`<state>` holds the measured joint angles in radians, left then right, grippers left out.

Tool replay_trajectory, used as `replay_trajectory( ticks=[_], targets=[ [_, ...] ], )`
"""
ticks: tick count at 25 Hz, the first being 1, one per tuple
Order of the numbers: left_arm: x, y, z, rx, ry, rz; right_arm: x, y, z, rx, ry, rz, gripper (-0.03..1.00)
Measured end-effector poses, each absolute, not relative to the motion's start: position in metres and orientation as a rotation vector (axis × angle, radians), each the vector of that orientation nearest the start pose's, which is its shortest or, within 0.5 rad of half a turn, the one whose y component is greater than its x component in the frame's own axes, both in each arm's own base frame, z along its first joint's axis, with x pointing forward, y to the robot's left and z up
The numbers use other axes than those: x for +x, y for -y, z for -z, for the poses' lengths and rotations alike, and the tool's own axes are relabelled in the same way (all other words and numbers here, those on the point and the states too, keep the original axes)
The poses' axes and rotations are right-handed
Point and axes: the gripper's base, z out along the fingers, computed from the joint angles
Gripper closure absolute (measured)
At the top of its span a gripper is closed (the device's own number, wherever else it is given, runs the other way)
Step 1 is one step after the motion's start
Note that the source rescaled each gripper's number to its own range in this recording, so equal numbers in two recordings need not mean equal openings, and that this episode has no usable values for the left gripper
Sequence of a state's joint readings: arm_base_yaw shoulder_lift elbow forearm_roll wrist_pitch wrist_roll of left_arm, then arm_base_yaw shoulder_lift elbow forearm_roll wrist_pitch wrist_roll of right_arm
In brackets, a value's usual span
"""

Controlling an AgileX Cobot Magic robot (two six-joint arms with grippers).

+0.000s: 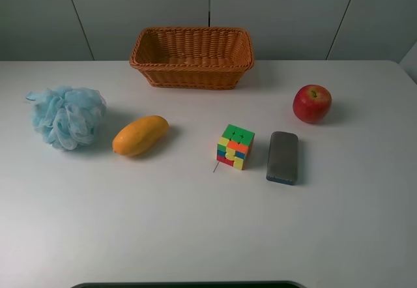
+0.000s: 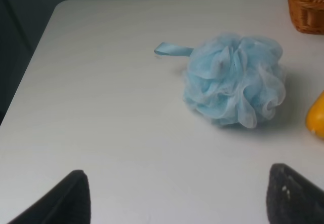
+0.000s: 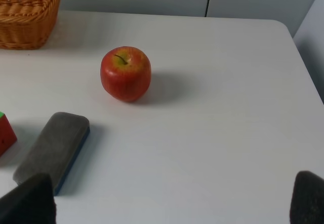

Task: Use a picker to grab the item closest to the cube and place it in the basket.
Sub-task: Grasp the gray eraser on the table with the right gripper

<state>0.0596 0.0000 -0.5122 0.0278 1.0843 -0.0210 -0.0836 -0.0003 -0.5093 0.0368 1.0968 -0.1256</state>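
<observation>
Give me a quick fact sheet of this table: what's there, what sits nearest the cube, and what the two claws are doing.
Back: wicker basket, nothing visible inside
Left side: blue bath pouf, then mango
Middle: cube
Nearest the cube: grey eraser, beside it, not touching
Right side: red apple
Left claw: open, empty, facing the pouf
Right claw: open, empty, near the eraser

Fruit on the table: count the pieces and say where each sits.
2. The mango lies left of the cube, beside the blue bath sponge; the apple sits far right, beyond the eraser. None appears hidden.
</observation>
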Motion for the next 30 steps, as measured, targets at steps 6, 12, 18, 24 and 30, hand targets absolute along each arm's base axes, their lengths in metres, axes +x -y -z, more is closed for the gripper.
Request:
replay_trajectory(
  ticks=[6,12,18,24,30],
  targets=[
    [-0.007,-0.002,-0.279,-0.085,-2.054,-0.057,-0.007,-0.004,-0.277,-0.046,-2.071,0.084,-0.03],
    [-0.007,-0.002,-0.279,-0.085,-2.054,-0.057,-0.007,-0.004,-0.277,-0.046,-2.071,0.084,-0.03],
    [-0.007,-0.002,-0.279,-0.085,-2.054,-0.057,-0.005,-0.004,-0.301,-0.048,-2.075,0.068,-0.03],
    [-0.007,-0.002,-0.279,-0.085,-2.054,-0.057,0.038,-0.007,-0.366,-0.054,-2.187,-0.027,-0.03],
    [-0.007,-0.002,-0.279,-0.085,-2.054,-0.057,0.120,-0.008,-0.395,-0.020,-2.350,-0.182,-0.03]
  ],
)
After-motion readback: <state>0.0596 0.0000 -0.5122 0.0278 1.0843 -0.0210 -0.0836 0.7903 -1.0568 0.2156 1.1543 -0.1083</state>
